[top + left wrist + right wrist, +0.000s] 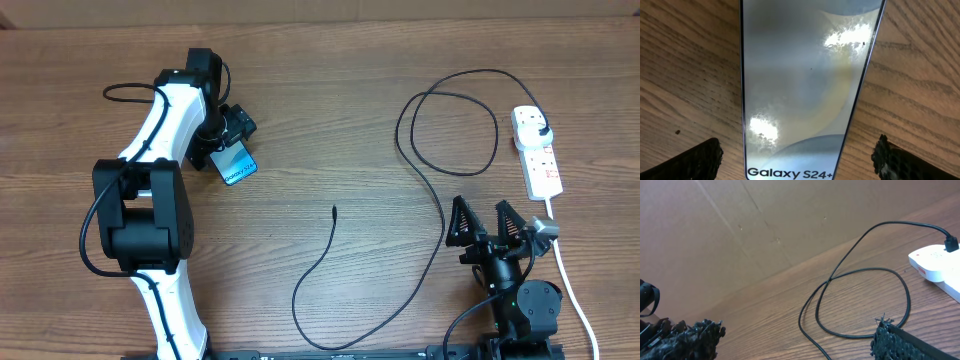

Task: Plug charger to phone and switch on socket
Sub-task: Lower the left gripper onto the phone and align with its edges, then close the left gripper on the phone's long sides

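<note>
The phone (235, 163) with a cyan-blue screen lies on the wooden table at the left. In the left wrist view the phone (805, 85) fills the middle of the frame and reads "Galaxy S24+". My left gripper (228, 140) hovers right over it, open, one finger on each side of it (797, 160), not touching. The charger, a thin black cable (440, 215), loops across the table; its connector tip (334, 210) lies free mid-table and its black plug (541, 132) sits in the white socket (538, 153). My right gripper (488, 225) is open and empty at the front right, near the cable loop (860, 300).
The socket's white cord (570, 280) runs toward the front right edge past my right arm. The socket's end (937, 265) shows at the right of the right wrist view. A brown cardboard wall (740, 225) stands behind the table.
</note>
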